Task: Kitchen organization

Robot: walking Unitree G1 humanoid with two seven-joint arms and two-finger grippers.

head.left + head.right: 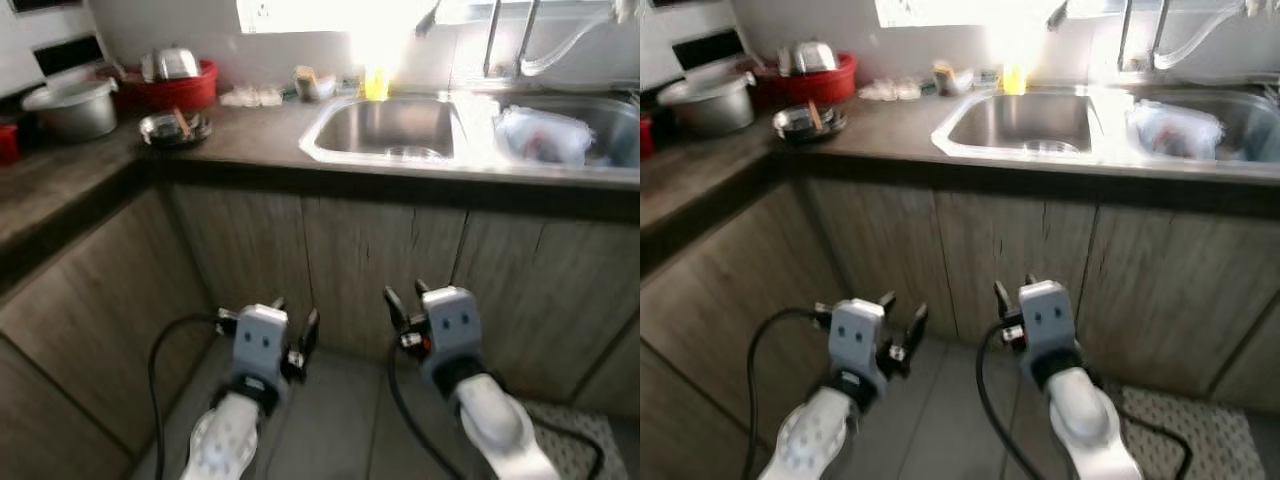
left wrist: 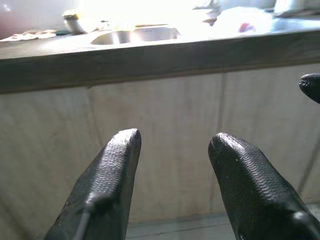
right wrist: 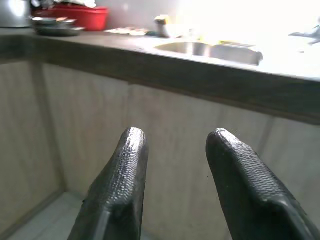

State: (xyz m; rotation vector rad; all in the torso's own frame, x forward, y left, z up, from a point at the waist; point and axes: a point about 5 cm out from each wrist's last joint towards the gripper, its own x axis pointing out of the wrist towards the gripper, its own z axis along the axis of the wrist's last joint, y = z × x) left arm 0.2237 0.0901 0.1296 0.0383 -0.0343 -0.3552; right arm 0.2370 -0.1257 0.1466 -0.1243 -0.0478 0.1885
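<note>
Left eye view has both arms held low before the cabinet doors, left tool (image 1: 297,335) and right tool (image 1: 406,310) parted and empty, likely approaching, with the steel bowl (image 1: 173,128) up on the counter (image 1: 250,135) beside the sink (image 1: 390,128).

Two silver arms are showing pale, rounded forearm shells, each ending in a boxy light-grey wrist block with two small dark dots on its face. The left gripper (image 1: 298,322) and right gripper (image 1: 405,298) are each carrying two long black fingers (image 2: 107,185), their surfaces showing a fine pebbled texture and rounded tips. Black cables are looping out from both wrists and trailing along the arms.
</note>
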